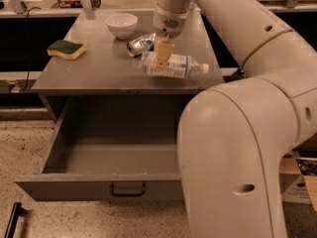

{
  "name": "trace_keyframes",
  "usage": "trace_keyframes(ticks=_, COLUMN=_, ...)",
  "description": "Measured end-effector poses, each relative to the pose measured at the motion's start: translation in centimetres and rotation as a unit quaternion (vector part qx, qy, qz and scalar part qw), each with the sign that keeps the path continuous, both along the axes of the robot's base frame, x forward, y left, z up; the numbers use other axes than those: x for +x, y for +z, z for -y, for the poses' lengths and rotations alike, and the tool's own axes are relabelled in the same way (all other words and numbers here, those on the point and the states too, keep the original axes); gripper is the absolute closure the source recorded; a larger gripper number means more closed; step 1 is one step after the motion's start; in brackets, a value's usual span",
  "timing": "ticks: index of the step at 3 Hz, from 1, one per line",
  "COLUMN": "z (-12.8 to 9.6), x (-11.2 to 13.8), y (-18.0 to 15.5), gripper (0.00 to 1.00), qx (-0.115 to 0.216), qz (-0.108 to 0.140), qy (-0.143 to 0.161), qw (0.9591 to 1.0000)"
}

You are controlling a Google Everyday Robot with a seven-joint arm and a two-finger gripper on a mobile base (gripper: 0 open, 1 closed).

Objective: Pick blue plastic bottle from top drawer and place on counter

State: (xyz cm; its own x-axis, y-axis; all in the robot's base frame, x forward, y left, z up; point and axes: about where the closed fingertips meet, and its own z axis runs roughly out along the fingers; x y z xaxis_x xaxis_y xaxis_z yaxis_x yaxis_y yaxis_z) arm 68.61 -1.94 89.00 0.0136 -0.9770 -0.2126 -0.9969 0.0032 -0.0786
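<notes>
My gripper (163, 58) reaches down over the right half of the grey counter (94, 71) and is shut on the blue plastic bottle (181, 66). The bottle lies crosswise in the fingers, white cap pointing right, just above the counter near its front edge. The top drawer (99, 187) stands pulled out below the counter, and its visible inside is bare. My arm's large white links hide the drawer's right side.
On the counter stand a white bowl (121, 25) at the back, a crushed silver can (140, 44) right behind the bottle, and a yellow-green sponge (66, 49) at the left. A cardboard box (302, 182) sits on the floor at the right.
</notes>
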Motion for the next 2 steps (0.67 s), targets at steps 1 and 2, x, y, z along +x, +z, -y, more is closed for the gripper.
trace_keyframes(ticks=1, z=1.23, x=1.18, y=1.25, gripper=0.81, qx=0.002, qz=0.014, qy=-0.032, qw=0.9994)
trace_keyframes(ticks=2, z=0.67, x=2.17, y=1.21, gripper=0.59, qx=0.01, qz=0.03, qy=-0.033, qw=0.999)
